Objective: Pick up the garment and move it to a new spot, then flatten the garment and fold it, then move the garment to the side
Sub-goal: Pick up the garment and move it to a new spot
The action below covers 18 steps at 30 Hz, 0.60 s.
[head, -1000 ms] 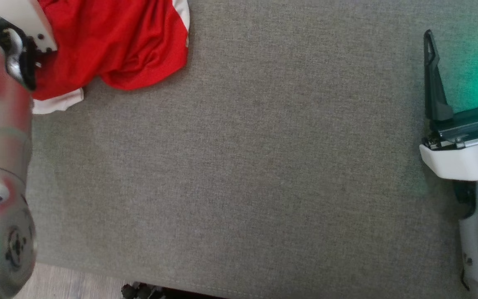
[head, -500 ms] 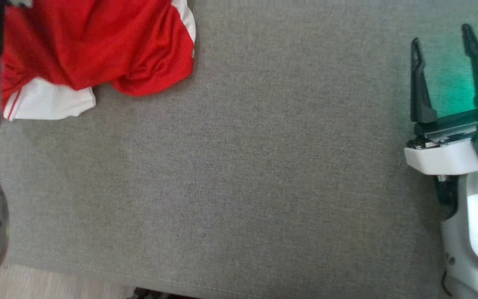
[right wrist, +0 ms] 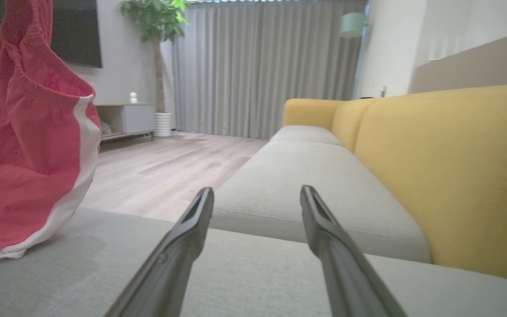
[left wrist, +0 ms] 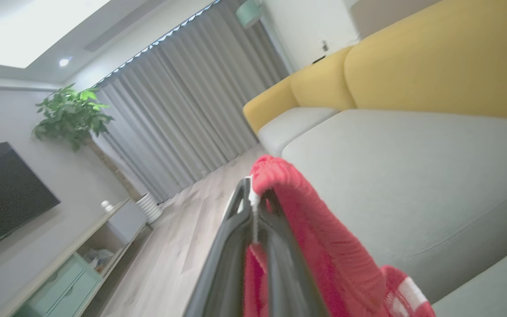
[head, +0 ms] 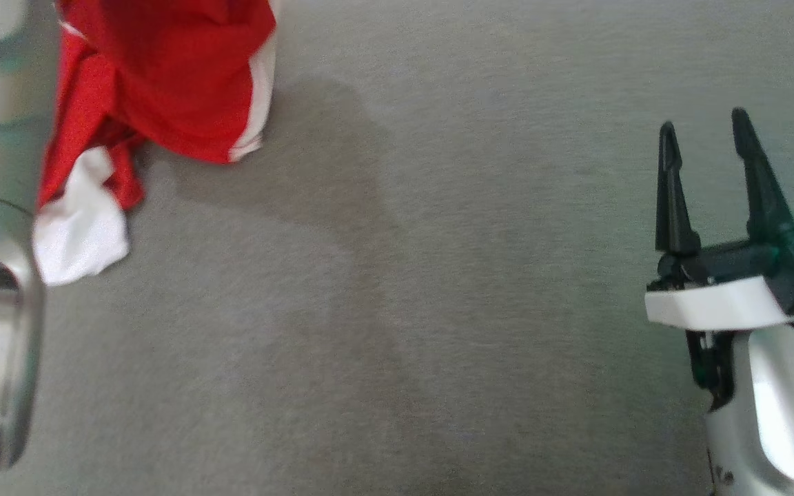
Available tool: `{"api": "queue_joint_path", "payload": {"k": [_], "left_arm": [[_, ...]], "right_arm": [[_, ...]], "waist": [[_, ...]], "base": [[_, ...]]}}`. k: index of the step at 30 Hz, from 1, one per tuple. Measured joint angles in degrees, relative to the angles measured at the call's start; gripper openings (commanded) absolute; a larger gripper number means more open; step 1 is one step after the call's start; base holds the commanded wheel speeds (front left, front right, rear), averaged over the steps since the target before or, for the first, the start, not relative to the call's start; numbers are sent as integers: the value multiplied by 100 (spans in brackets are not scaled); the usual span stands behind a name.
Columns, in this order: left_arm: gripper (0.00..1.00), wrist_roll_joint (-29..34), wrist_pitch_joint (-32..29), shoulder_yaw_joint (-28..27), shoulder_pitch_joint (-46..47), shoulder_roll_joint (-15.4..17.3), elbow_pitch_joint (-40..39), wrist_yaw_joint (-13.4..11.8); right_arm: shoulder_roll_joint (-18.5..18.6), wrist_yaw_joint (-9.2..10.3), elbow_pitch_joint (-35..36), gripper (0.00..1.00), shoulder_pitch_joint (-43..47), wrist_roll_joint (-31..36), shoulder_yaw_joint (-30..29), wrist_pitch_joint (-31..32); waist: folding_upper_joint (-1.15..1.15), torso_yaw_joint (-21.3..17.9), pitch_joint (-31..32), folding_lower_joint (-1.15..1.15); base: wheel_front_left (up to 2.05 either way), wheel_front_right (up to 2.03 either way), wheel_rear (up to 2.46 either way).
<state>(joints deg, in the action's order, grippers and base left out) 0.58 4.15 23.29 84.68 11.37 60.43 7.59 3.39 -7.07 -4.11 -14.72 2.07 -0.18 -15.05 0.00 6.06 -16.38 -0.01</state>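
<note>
The garment hangs from the left gripper, which is pinched tight on its red edge. Its bottom end touches the gray sofa seat near the left side. The right gripper is spread wide and holds nothing, well apart on the right.

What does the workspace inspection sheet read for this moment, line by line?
surface: grey sofa cushion, flat, shadowed beside the garment.
job's things: red garment with white trim, hanging bunched from the left hand, its lower end touching the cushion.
clutter: nothing seen.
hands: left hand shut on the garment; right hand open, empty, apart from the garment.
cables: nothing seen.
surroundings: yellow backrest, wooden floor, grey curtains, potted plant, television.
</note>
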Motion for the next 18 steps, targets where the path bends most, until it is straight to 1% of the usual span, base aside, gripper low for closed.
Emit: {"api": "queue_joint_path", "payload": {"k": [2,8,10,13,16,18], "left_arm": [[0,-298,-152,354,-2,-99,-176,0],[0,-1355,-613,1165,8,-130,-881,0],[0,-1684,-694,1310,19,-148,-1106,0],[0,-1951,-823,1475,52,-192,-1299,0],[0,-2245,-920,1594,-27,-244,-1310,0],[0,-2354,-911,1649,-263,-244,-1283,0]], "right_arm": [[-2,0,3,100,129,-193,14,0],[-20,0,69,100,272,-530,16,0],[-23,0,82,100,276,-592,10,0],[-23,0,114,100,308,-670,5,0],[-23,0,152,100,348,-734,7,0],[-23,0,167,100,349,-762,8,0]], "waist": [[0,-248,159,0],[0,-1051,479,1],[0,-1305,546,0],[0,-1641,614,0],[0,-1897,643,0],[0,-2008,638,1]], "base": [[0,0,0],[0,0,0],[0,0,0],[0,0,0],[0,0,0],[0,0,0]]}}
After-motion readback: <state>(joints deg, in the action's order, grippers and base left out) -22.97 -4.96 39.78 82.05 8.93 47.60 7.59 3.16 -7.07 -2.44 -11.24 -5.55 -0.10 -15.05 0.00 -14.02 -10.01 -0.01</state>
